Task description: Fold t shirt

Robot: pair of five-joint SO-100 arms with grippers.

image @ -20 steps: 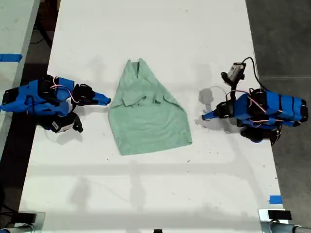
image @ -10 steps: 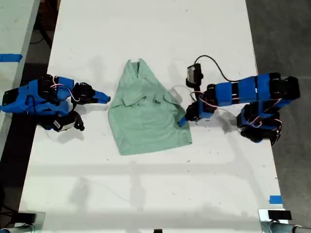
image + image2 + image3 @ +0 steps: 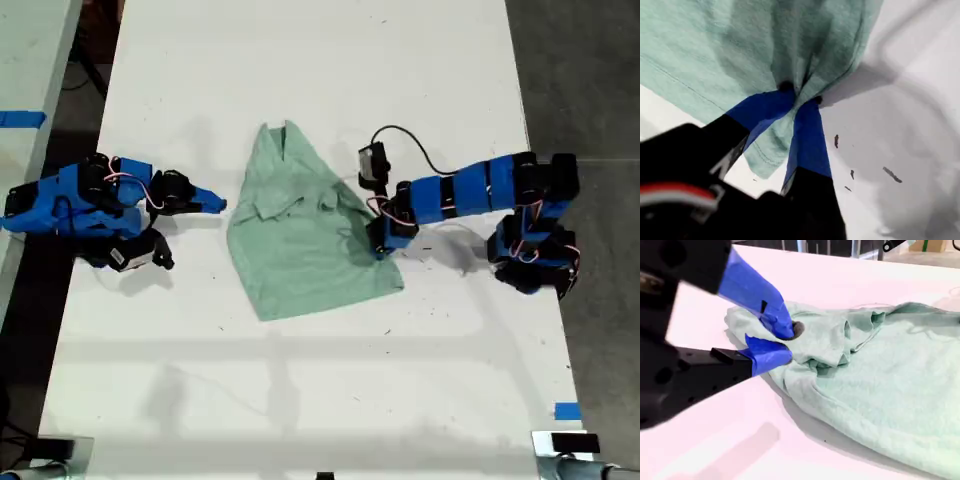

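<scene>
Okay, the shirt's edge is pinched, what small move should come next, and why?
Probably lift my first hand slightly and carry the pinched edge of the t shirt toward the exterior view's left; it is shut on the cloth, which otherwise lies flat.

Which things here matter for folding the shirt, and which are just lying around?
In the job: pale mint-green wrinkled cloth t shirt; my first hand, pinching its edge; my second hand.
Lying about: blue tape scrap on the white table; blue tape strip beyond it.
</scene>
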